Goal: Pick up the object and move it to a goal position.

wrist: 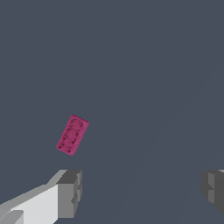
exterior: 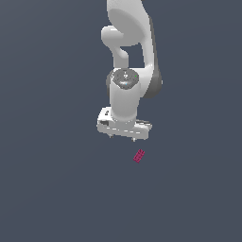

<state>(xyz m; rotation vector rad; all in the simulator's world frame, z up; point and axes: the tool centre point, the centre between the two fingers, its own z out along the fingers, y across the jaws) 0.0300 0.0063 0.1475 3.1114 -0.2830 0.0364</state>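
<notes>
Above a plain dark grey-blue worktop [exterior: 47,189]: white Franka arm reaching down, white two-fingered gripper [exterior: 122,136] spread wide and empty. Lying flat just beyond it toward the exterior view's right, untouched: tiny magenta-red rectangular block with studded top [exterior: 139,155], outside the gap between the grey fingertips [wrist: 70,192]. Apparently early: nothing grasped or lifted yet. No goal marker visible.

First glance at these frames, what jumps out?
The white arm hanging down the middle of the exterior view, against a plain dark grey background. Next, the tiny magenta studded block just below the gripper, slightly toward the exterior view's right. In the wrist view the fingers stand wide apart, the block untouched ahead of them.
</notes>
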